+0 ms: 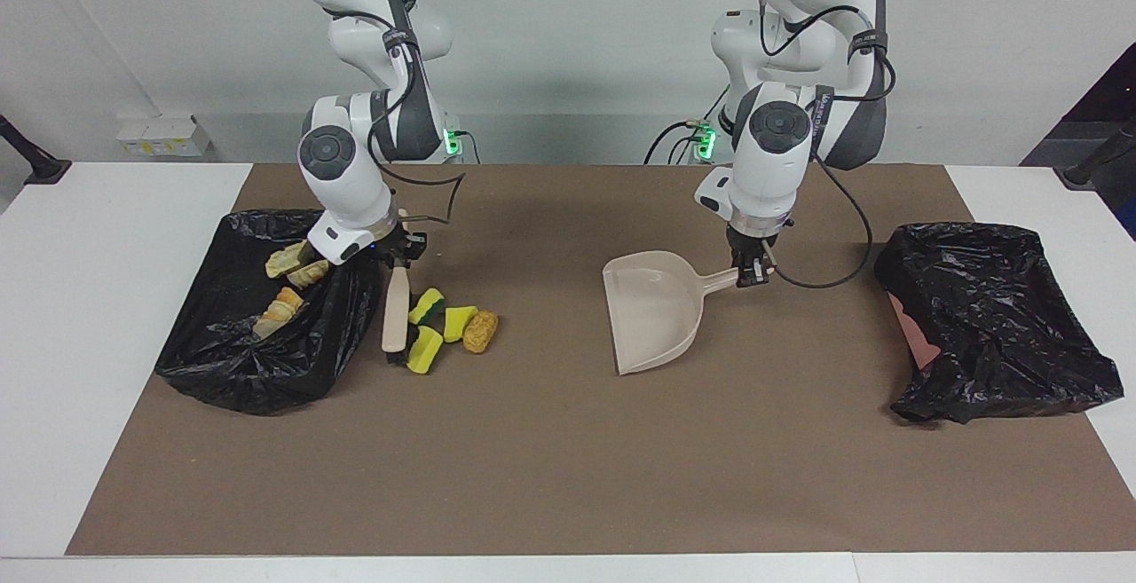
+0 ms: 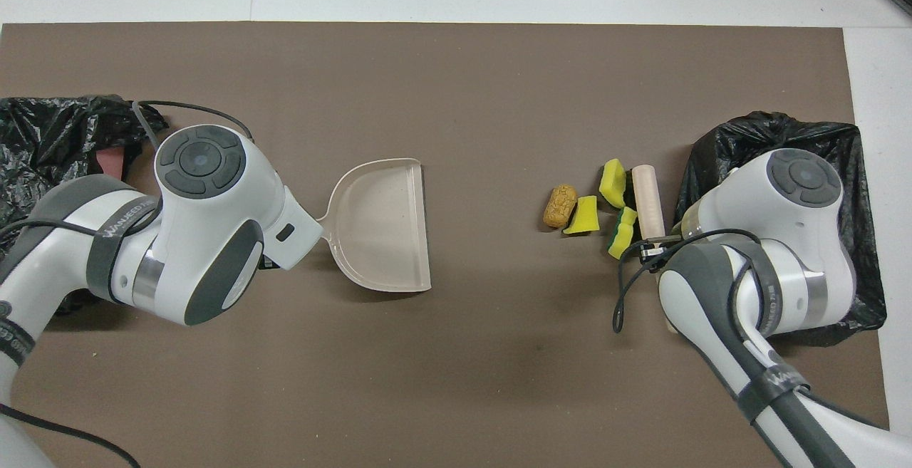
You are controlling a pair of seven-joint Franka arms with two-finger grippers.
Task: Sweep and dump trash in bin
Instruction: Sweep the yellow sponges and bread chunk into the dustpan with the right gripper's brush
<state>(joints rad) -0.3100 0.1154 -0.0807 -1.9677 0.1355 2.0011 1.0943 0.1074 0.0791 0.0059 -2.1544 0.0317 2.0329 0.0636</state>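
My right gripper point(image 1: 404, 250) is shut on the handle of the beige brush point(image 1: 395, 303), whose head rests on the mat beside the trash. Three yellow sponges with green backs point(image 1: 426, 303) point(image 1: 460, 323) point(image 1: 424, 350) and a brown bun-like lump point(image 1: 480, 332) lie in a cluster against the brush, on the side toward the table's middle. Three pale pastry pieces point(image 1: 286, 259) point(image 1: 306, 274) point(image 1: 280, 308) lie in the black bag point(image 1: 257, 352) at the right arm's end. My left gripper point(image 1: 750, 274) is shut on the handle of the beige dustpan point(image 1: 652, 308), which sits on the mat mid-table.
A second black bag point(image 1: 994, 326) lies at the left arm's end of the table. The brown mat point(image 1: 568, 459) covers the table. In the overhead view the brush point(image 2: 648, 201), the sponges point(image 2: 584, 215), the lump point(image 2: 560, 204) and the dustpan point(image 2: 385, 226) show.
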